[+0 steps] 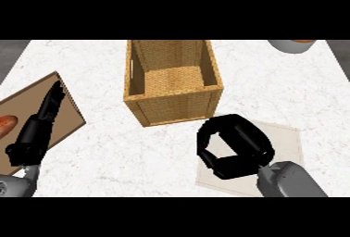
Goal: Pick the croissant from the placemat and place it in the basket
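A woven basket point(172, 96) stands open at the middle of the counter, with nothing showing inside it. Just in front of its right corner lies a pale placemat point(284, 139). My right hand point(239, 148) hovers over the placemat's left part with fingers and thumb curled tight into a ring. No croissant shows on the placemat; the curled hand is empty. My left hand point(37, 129) rests at the left with fingers straight, pointing away from me.
A brown cutting board point(68, 118) lies under the left hand, with an orange-brown food item point(5, 124) at the view's left edge. A grey bowl point(292, 45) sits at the far right corner.
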Robot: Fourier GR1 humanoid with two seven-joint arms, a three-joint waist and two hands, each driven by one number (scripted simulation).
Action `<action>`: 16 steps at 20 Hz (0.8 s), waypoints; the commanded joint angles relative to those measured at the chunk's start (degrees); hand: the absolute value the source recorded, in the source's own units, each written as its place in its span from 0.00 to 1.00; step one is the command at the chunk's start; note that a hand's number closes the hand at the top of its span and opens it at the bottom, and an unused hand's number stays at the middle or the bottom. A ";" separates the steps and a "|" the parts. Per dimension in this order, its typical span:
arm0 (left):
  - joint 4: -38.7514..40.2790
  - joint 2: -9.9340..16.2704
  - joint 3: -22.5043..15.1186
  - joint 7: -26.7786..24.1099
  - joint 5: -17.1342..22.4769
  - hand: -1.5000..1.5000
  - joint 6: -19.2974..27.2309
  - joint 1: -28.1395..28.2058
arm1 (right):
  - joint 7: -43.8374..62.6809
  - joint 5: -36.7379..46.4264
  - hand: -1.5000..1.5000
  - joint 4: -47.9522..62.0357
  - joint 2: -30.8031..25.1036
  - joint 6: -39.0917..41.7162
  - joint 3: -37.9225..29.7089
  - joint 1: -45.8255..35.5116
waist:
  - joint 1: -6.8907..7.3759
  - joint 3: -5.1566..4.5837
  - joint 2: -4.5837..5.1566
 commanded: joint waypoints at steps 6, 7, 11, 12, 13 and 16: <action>-1.36 2.38 -0.03 6.50 -0.57 0.50 -3.85 -6.12 | 7.90 13.13 0.00 -18.92 0.48 -4.02 10.21 -2.13 | -2.90 -0.84 -1.09; -1.30 1.46 -0.85 7.00 -0.51 0.50 -3.61 -5.85 | 7.21 17.17 0.00 -19.44 -2.38 -3.92 8.78 -3.59 | -3.45 -0.85 -1.26; -2.55 2.08 -0.42 7.56 -0.80 0.50 -3.33 -6.18 | 15.61 23.43 0.00 -19.99 -12.59 -1.23 1.20 -14.46 | -2.81 -0.94 -1.42; -2.54 1.70 -1.24 5.71 -1.16 0.50 -3.79 -4.35 | 17.54 24.69 0.00 -18.72 -15.15 1.37 0.80 -17.92 | -1.70 -1.04 -1.31; -3.83 1.86 -1.48 6.93 -1.19 0.50 -3.82 -5.47 | 19.82 25.96 0.00 -19.50 -17.47 4.11 1.63 -21.22 | -1.43 -1.08 -1.64; -2.40 1.10 -1.54 7.65 -1.56 0.50 -3.54 -7.01 | 21.56 26.27 0.00 -17.99 -22.71 14.63 3.79 -28.64 | -0.71 -1.07 -0.81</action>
